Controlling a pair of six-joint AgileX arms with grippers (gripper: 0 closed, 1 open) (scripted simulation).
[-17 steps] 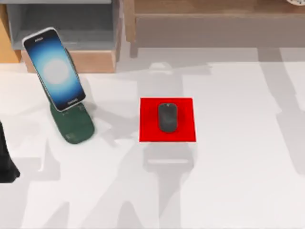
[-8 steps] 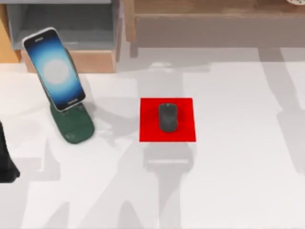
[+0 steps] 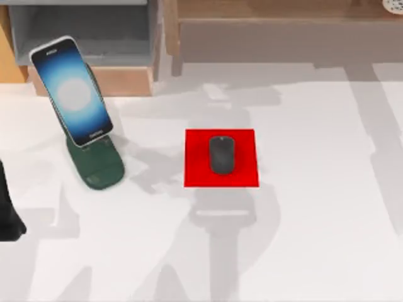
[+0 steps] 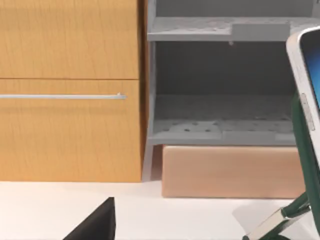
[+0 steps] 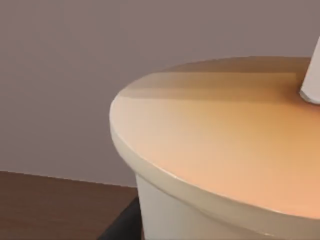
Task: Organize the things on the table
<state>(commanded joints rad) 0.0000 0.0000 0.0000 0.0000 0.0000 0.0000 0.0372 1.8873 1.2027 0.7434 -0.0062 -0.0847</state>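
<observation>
smartphone (image 3: 72,91): propped tilted on a dark green stand (image 3: 96,165), table's (image 3: 315,239) left side
mouse (image 3: 221,154): centred on the red mat (image 3: 221,158)
bubble-tea cup (image 5: 220,150): close before the right wrist camera — white straw (image 5: 312,82) in its lid
left arm (image 3: 7,211): at the left edge
grippers: open or closed — cannot tell

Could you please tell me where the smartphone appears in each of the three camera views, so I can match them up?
Top view: the smartphone leans on its green stand at the table's left.
Left wrist view: the phone's white edge shows beside the grey shelf.
Right wrist view: not in it; the bubble-tea cup is close up.
Shared landmark: the green stand, in the top and left wrist views.
</observation>
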